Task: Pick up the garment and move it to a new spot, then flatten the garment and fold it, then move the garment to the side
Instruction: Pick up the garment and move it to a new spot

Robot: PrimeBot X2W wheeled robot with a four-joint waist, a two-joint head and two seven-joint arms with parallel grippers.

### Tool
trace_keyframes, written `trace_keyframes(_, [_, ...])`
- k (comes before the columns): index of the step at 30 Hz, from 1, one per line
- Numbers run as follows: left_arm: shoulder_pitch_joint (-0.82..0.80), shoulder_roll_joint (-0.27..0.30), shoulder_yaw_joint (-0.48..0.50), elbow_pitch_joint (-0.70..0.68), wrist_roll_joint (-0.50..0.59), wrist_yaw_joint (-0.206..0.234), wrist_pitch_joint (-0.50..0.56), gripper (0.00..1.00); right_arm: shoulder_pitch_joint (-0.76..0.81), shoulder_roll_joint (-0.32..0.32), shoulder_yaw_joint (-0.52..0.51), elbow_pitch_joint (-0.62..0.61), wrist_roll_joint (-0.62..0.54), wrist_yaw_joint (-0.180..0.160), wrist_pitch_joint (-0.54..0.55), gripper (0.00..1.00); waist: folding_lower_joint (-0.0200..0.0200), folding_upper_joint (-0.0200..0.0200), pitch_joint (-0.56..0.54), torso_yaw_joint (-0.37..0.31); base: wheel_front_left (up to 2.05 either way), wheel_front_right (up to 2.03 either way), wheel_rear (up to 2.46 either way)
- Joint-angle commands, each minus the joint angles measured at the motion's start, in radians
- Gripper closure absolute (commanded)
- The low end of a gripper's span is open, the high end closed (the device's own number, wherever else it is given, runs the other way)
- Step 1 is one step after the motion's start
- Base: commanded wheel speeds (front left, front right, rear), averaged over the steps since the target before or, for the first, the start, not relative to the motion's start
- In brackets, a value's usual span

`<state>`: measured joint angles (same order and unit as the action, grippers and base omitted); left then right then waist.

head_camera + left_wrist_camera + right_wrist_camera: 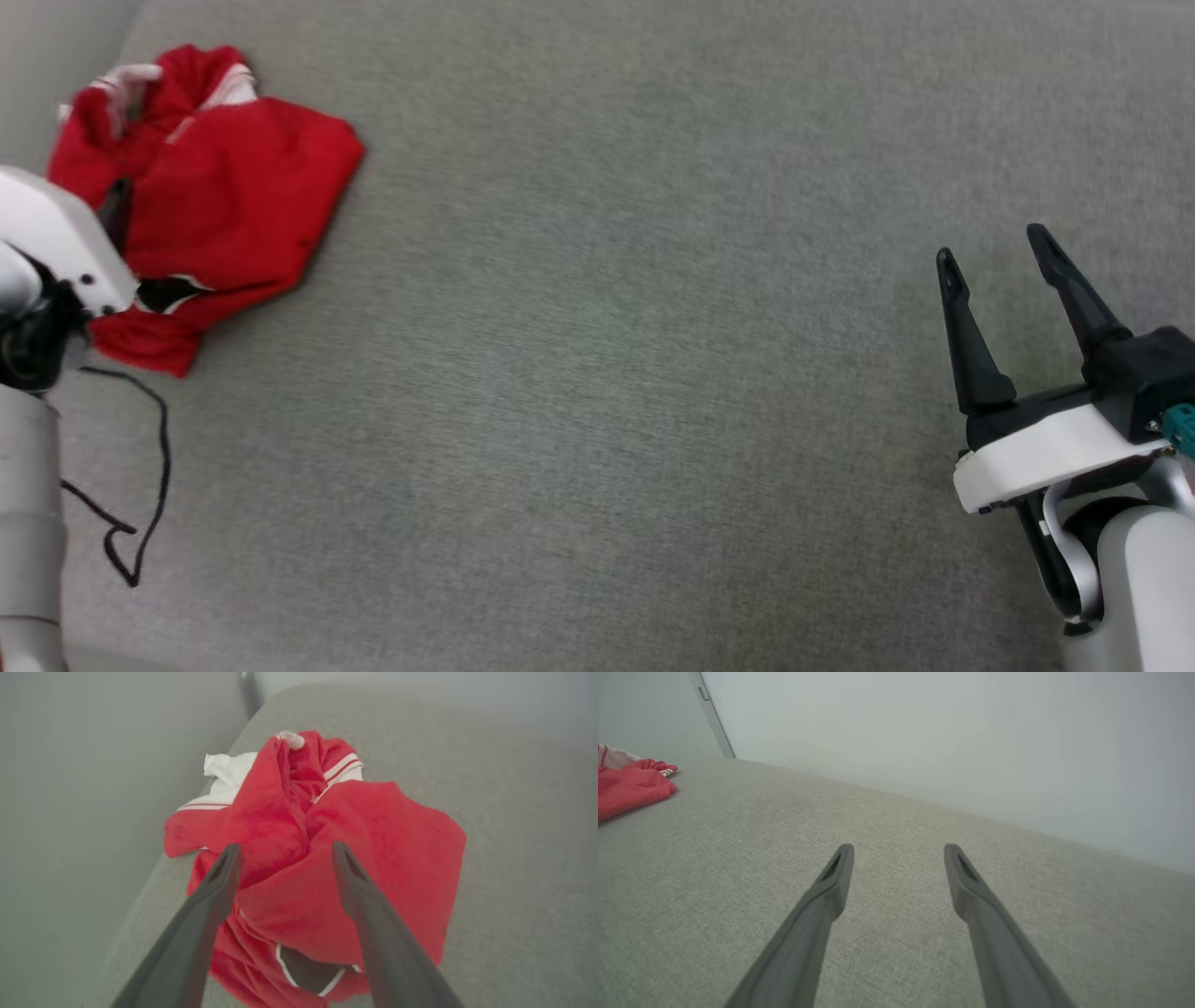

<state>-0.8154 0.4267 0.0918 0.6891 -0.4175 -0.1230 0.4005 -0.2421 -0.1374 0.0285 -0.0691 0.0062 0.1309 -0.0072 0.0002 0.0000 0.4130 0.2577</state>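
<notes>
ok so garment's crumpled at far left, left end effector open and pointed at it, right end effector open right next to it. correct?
No: the right end effector is open but far from the garment, over bare grey surface at the right, per the head view. Rest holds; left end effector open, pointed at it.

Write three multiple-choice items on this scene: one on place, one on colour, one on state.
1. In the head view the red jersey T-shirt lies: A upper left; B centre; C lower right.
2. Its sleeves are: A blue; B white; C yellow.
3. The right gripper is: A shut on the shirt; B shut, empty; C open, empty.
Answers: 1 A, it lies crumpled near the grey surface's left edge, by the left gripper. 2 B, white cloth with red stripes shows. 3 C, its fingers stand apart over bare fabric.
</notes>
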Motion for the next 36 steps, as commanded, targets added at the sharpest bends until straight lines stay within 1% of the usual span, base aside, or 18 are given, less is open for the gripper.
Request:
trace_keyframes(1, [-0.018,0.023,0.001,0.039,-0.018,-0.004,0.058,0.00,-0.028,-0.005,0.004,-0.007,-0.001,0.000,-0.007,0.00,-0.0002,0.0000,0.091,-0.069,0.00,0.00,0.00])
trace_keyframes(6, [-0.032,0.053,0.027,0.121,-0.083,-0.005,0.187,0.00,-0.053,-0.013,0.004,-0.010,0.000,0.000,-0.009,0.00,-0.0002,0.0000,0.156,-0.089,0.00,0.00,0.00])
trace_keyframes(10, [-0.005,0.035,0.039,0.174,-0.127,-0.003,0.265,0.00,-0.065,-0.019,0.003,-0.010,0.002,0.000,-0.013,0.00,-0.0002,0.0000,0.179,-0.095,0.00,0.00,0.00])
trace_keyframes(11, [-0.001,0.031,0.042,0.182,-0.134,-0.003,0.275,0.41,-0.067,-0.019,0.002,-0.009,0.002,0.000,-0.014,0.00,-0.0002,0.0000,0.181,-0.095,0.00,0.00,0.00])
trace_keyframes(12, [0.003,0.028,0.042,0.186,-0.136,-0.001,0.275,0.60,-0.068,-0.019,0.001,-0.009,0.000,0.000,-0.015,0.00,-0.0002,0.0000,0.181,-0.094,0.00,0.00,0.00])
trace_keyframes(13, [0.005,0.026,0.042,0.188,-0.139,0.002,0.271,1.00,-0.069,-0.018,-0.001,-0.008,-0.001,0.000,-0.015,0.00,-0.0002,0.0000,0.180,-0.094,0.00,0.00,0.00])
trace_keyframes(17, [0.005,0.026,0.045,0.183,-0.140,0.009,0.248,1.00,-0.065,-0.013,-0.003,-0.004,-0.004,0.000,-0.019,0.00,-0.0002,0.0000,0.163,-0.087,0.00,0.00,0.00])
trace_keyframes(19, [-0.004,0.039,0.046,0.165,-0.128,0.017,0.210,1.00,-0.058,-0.009,-0.002,0.002,-0.004,0.000,-0.020,0.00,-0.0002,0.0000,0.143,-0.083,0.00,0.00,0.00])
trace_keyframes(22, [-0.018,0.066,0.036,0.127,-0.097,0.019,0.131,1.00,-0.042,-0.003,-0.006,0.013,0.000,0.000,-0.022,0.00,-0.0002,0.0000,0.103,-0.074,0.00,0.00,0.00])
trace_keyframes(27, [-0.036,0.105,0.002,0.067,-0.014,0.037,-0.047,1.00,-0.008,0.016,-0.017,0.034,0.007,0.000,-0.037,0.00,-0.0002,0.0000,0.008,-0.064,0.00,0.00,0.00])
trace_keyframes(33, [-0.085,0.126,-0.035,0.025,0.060,0.047,-0.268,1.00,0.045,0.047,-0.037,0.058,0.013,0.000,-0.048,0.00,-0.0002,0.0000,-0.124,-0.066,0.00,0.00,0.00])
trace_keyframes(36, [-0.103,0.127,-0.058,0.020,0.094,0.041,-0.365,1.00,0.074,0.061,-0.041,0.072,0.020,0.000,-0.055,0.00,-0.0002,0.0000,-0.195,-0.079,0.00,0.00,0.00])
